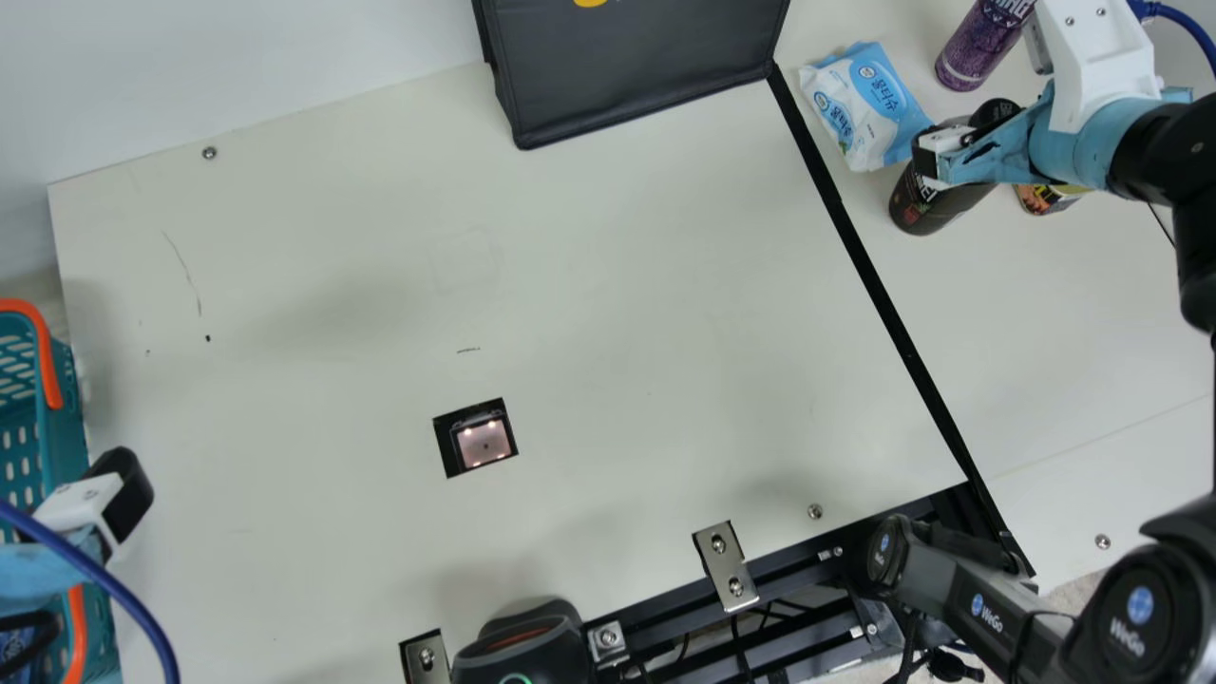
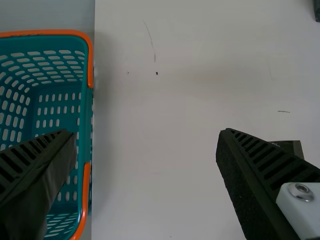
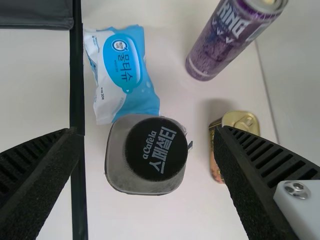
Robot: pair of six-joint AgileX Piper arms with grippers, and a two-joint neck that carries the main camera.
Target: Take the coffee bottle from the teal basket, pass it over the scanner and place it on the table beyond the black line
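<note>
In the main view, our right claw point(image 1: 950, 142) is at the upper right, over the dark coffee bottle with its round black cap point(image 1: 920, 204). The bottle stands upright on the cream tabletop point(image 1: 608, 285), beyond the long, straight black line point(image 1: 883, 304). In the right wrist view, this claw's black ribbed fingers are spread wide, grip nothing, and leave a gap on each side of the bottle, which we see in the middle.

Just beside the bottle is a blue-and-white soft pack of wipes point(image 1: 869, 104); near it are a tall purple metal can point(image 1: 983, 43) and a small gold can point(image 1: 1045, 198).

At the main view's lower left, our left claw point(image 1: 119, 494) is by the teal plastic basket with orange handles point(image 1: 66, 408). Its wrist view shows it wide open and holding nothing. The square black scanner with its lit window point(image 1: 475, 437) lies left of centre, below the middle; a black fabric box point(image 1: 636, 66) is at the top.
</note>
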